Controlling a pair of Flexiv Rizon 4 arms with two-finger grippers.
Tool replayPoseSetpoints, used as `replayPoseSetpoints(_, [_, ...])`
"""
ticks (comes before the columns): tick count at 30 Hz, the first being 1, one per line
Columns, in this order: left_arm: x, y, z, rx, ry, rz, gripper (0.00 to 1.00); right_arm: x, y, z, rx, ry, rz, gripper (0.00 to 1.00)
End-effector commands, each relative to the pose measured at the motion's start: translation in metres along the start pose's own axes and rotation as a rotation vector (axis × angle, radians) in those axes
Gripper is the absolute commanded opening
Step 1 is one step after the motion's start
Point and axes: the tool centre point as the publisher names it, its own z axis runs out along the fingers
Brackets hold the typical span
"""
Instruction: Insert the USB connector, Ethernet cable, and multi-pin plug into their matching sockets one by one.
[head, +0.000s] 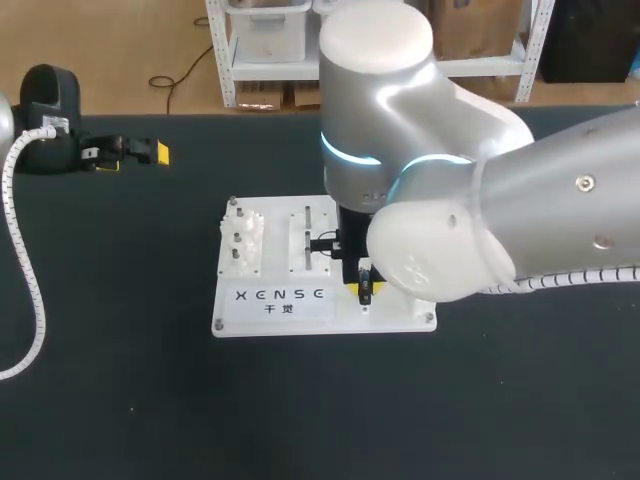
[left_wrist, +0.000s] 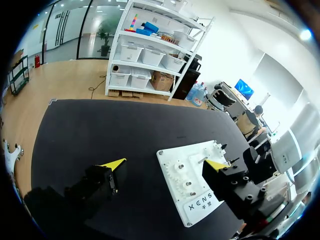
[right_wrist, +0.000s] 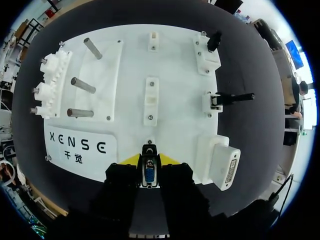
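Plug (right_wrist: 149, 172), multi-pin with a blue face, sits between the yellow tips of the right gripper (right_wrist: 149, 159), which is clenched on it from both sides; the plug still stands on the white board (right_wrist: 175, 75) near that board's front edge, just behind a small screw and beside the printed label; the socket block (right_wrist: 220, 162), white with a wide multi-pin opening on its face, stands at the board's front corner, just beside the gripper and apart from the plug; further along the same side the black Ethernet cable (right_wrist: 235, 97) lies with one end at a small white holder and the other end out over the dark table (head: 120, 380); at the far corner the short black USB connector (right_wrist: 214, 41) stands on another white block; on the opposite side of the board three white gears (right_wrist: 49, 87) sit in a row, with three metal pegs (right_wrist: 82, 85) next to them; in the head view the right arm comes in from the right and covers much of the board's right half; the left gripper (left_wrist: 164, 164) is released, its two fingers spread wide with nothing between them, and it hangs near the table's far left edge, well apart from the board.
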Motion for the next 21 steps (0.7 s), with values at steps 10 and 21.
replayPoseSetpoints(10, [0.000, 0.000, 0.000, 0.000, 0.000, 0.000, 1.00, 0.001, -0.003, -0.003, -0.011, -0.013, 0.004, 0.00])
replayPoseSetpoints(21, [0.000, 0.000, 0.000, 0.000, 0.000, 0.000, 1.00, -0.003, -0.003, -0.010, -0.007, -0.028, -0.002, 0.00])
